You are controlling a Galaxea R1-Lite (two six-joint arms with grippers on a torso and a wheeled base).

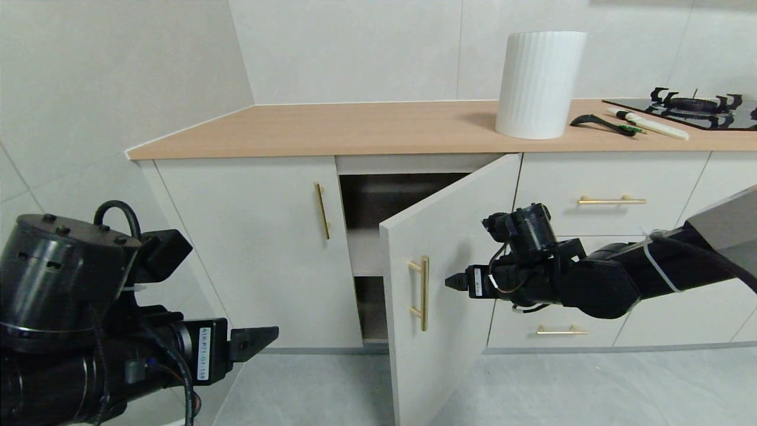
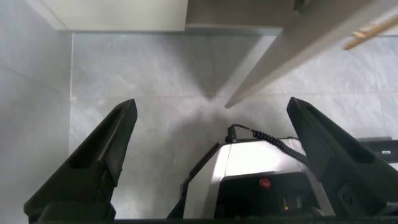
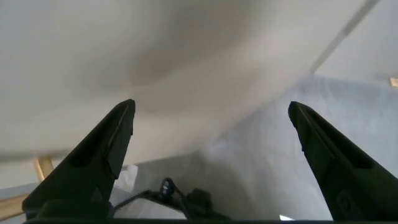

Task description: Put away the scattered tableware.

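Note:
The scattered tableware lies on the wooden countertop (image 1: 355, 127) at the far right: a black curved utensil (image 1: 600, 123), a white-handled utensil (image 1: 650, 125) and a small green piece beside them. A tall white ribbed holder (image 1: 539, 83) stands just left of them. Below, a cabinet door (image 1: 449, 236) hangs open toward me, showing dark shelves. My right gripper (image 1: 452, 282) sits at the door's outer face, right of its gold handle (image 1: 421, 293); its fingers (image 3: 106, 155) are open and hold nothing. My left gripper (image 1: 257, 342) is low over the floor, open (image 2: 211, 109) and empty.
A black gas hob (image 1: 698, 111) occupies the counter's far right end. Drawers with gold handles (image 1: 612, 201) flank the open door on the right; a closed door (image 1: 254, 248) is on the left. The door's lower edge (image 2: 280, 59) juts over the grey floor.

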